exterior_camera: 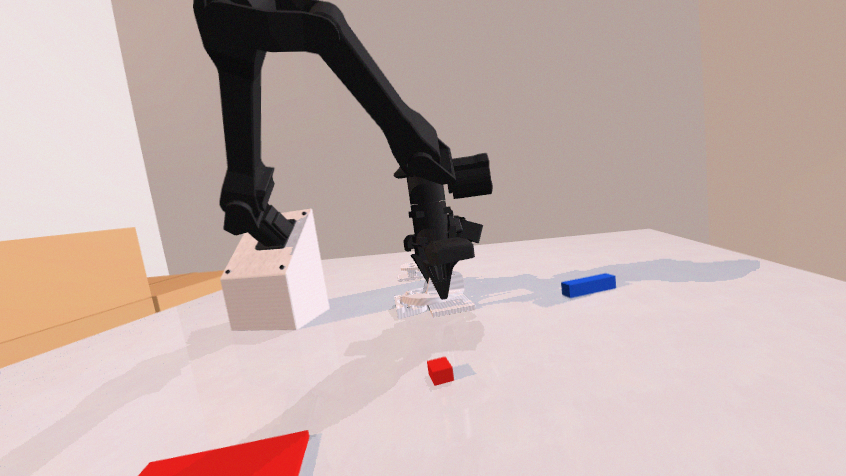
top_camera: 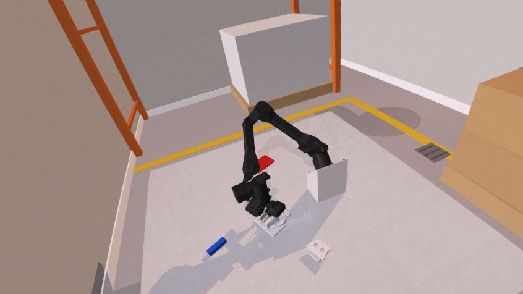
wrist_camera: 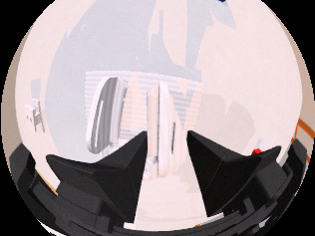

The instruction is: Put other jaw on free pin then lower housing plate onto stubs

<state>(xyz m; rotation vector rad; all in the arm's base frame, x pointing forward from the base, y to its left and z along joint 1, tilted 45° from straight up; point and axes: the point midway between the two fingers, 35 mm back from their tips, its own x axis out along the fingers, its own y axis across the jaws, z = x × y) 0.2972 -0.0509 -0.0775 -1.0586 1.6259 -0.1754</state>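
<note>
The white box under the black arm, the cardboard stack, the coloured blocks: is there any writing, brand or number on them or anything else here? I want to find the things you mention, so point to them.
No readable text, label, number or sign anywhere.
White box (top_camera: 332,183) (exterior_camera: 260,304): only dark dots on top.
Cardboard stack (top_camera: 493,124) (exterior_camera: 70,284): plain.

The arm's gripper (top_camera: 264,218) (exterior_camera: 443,296) (wrist_camera: 166,134) was plain black. The base plate (top_camera: 274,231) (exterior_camera: 464,308) (wrist_camera: 191,79) was white, striped with fine pale-grey ribbing in the wrist view. In the exterior view, a solid blue bar (top_camera: 216,246) (exterior_camera: 588,285) lay at three o'clock from it and a bright red cube (exterior_camera: 440,371) at six o'clock. From above, the housing plate (top_camera: 319,249) (wrist_camera: 35,116), at four o'clock, was white with two greyish round spots.
</note>
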